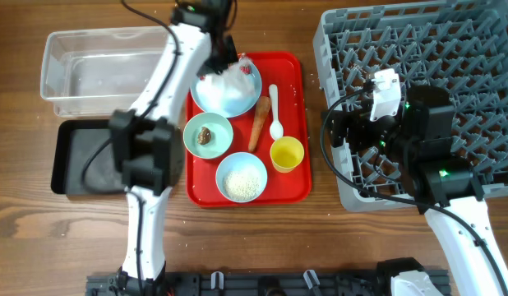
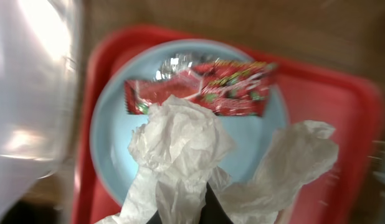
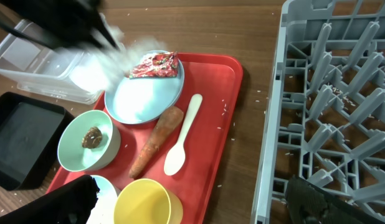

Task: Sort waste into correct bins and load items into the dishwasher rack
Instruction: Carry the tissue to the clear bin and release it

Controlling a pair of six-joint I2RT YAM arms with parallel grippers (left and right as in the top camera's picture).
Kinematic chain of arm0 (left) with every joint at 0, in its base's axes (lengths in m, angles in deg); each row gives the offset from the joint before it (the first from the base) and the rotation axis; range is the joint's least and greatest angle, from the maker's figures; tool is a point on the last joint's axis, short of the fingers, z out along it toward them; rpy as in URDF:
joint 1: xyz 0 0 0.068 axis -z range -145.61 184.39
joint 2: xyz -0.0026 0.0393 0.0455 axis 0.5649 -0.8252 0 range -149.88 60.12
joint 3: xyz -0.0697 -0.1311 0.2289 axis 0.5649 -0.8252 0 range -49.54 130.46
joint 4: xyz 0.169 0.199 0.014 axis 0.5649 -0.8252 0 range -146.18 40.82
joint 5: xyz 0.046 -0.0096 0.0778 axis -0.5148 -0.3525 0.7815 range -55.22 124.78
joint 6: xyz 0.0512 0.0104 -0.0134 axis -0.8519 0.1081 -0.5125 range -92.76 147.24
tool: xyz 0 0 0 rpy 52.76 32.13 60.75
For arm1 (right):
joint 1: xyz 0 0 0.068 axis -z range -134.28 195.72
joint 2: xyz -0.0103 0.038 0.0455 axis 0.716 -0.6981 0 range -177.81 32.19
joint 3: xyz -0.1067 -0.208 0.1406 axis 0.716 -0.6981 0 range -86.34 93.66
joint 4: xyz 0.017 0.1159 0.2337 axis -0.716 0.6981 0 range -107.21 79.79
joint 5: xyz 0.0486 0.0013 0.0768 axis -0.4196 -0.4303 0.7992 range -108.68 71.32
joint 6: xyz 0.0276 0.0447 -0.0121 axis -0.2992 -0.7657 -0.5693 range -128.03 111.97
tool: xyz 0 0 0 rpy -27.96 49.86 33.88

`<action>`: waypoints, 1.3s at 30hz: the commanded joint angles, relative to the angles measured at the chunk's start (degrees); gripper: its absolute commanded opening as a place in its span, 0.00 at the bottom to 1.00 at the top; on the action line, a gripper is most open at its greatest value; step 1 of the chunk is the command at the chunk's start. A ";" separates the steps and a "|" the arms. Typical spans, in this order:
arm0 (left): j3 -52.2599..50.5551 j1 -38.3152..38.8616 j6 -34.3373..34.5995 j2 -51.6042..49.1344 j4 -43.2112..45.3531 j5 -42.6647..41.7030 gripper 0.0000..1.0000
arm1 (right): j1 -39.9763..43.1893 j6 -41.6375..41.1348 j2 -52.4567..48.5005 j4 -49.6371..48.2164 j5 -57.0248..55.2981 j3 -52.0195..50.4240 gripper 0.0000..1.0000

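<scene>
1. Waste sorting is in hand. The left fingers (image 2: 212, 216) are clamped on the crumpled white paper napkin (image 2: 180, 149), over the light blue round plate (image 2: 111, 124).
2. Next, by my judgement, lift it clear of the small red wrapper (image 2: 211, 90) and carry it to the clear plastic tub (image 1: 98, 62).
3. The left arm stretches forward. The right fingers (image 3: 61, 202) gape empty by the large grey pegged crate (image 1: 476, 49).

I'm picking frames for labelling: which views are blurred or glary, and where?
Left wrist: blurred around the edges, napkin and red wrapper fairly sharp, bright glare off the clear tub at left. Right wrist: napkin smeared at top left, dishwasher rack crisp. Overhead: mostly sharp, evenly lit.
</scene>
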 commanded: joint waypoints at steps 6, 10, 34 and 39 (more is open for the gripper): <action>2.21 -13.99 -8.94 9.51 -1.97 1.81 0.04 | 0.07 -0.76 -0.17 0.04 0.48 1.11 1.00; 2.12 -20.22 -12.46 6.71 -0.22 1.75 0.04 | 0.07 -0.76 -0.17 -0.02 0.48 1.11 1.00; 2.25 -19.85 -17.84 6.36 5.42 -1.40 0.99 | 0.07 -0.63 -0.28 -0.35 -0.17 1.11 1.00; 2.23 -11.41 -28.15 5.20 6.40 -4.26 1.00 | 0.07 -0.74 -0.28 -0.35 -0.17 1.11 1.00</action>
